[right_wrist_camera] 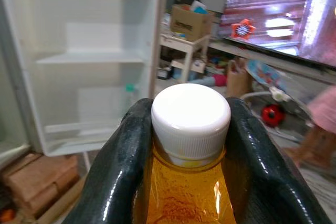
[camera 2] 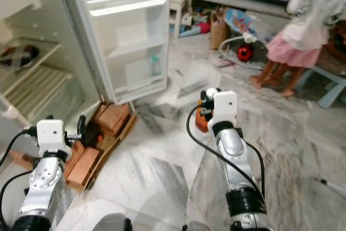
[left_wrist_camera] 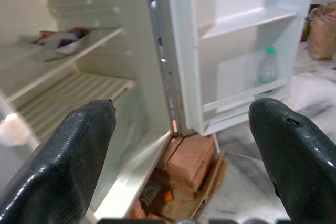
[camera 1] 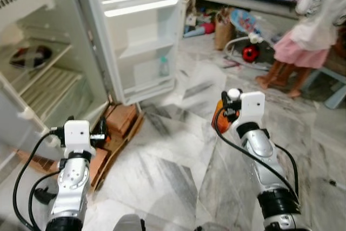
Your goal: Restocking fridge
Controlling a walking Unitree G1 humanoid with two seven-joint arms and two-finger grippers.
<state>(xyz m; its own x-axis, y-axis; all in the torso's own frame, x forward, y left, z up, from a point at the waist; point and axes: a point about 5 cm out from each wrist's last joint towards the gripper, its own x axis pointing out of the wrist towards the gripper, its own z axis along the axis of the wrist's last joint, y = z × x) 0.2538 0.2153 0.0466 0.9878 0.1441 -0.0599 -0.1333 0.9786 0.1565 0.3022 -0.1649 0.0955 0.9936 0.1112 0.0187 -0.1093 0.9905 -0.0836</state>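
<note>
— White fridge (camera 1: 48, 63) stood open, door (camera 1: 141, 31) swung wide; clear bottle (camera 1: 164, 66) on lowest door shelf, dark packet (camera 1: 30, 56) on inner shelf.
— Grippers?
— Right gripper (right_wrist_camera: 184, 145) clamped on orange bottle (right_wrist_camera: 184, 192) just below white cap (right_wrist_camera: 190, 116), held above marble floor (camera 1: 173, 155). Left gripper (left_wrist_camera: 184, 145) spread wide, holding nothing, pointed at fridge.
</note>
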